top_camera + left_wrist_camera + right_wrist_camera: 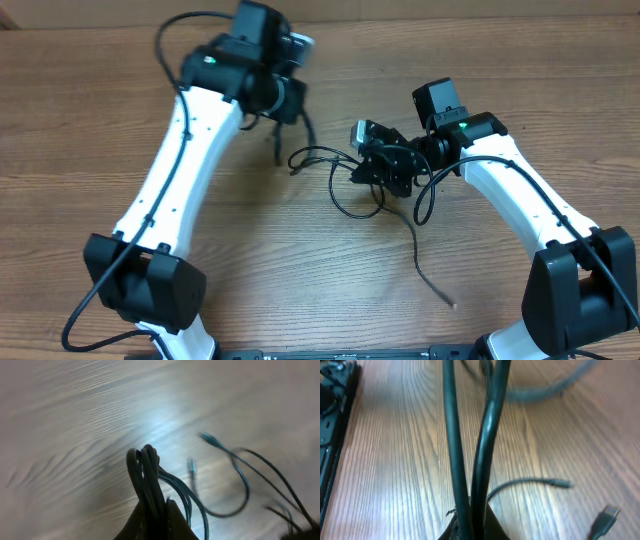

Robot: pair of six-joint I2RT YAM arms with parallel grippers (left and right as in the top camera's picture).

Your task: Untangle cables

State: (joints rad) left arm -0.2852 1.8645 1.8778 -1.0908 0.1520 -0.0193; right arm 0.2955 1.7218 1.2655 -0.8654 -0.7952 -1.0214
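My left tool is closed on a folded bundle of the black cables at the bottom centre of the left wrist view. The bundle loops just above the fingertips. My right tool is closed on two strands that run to the top edge of the right wrist view. A loose plug lies at that view's lower right. In the overhead view, the tangle hangs at frame centre above the wooden table, between both tools.
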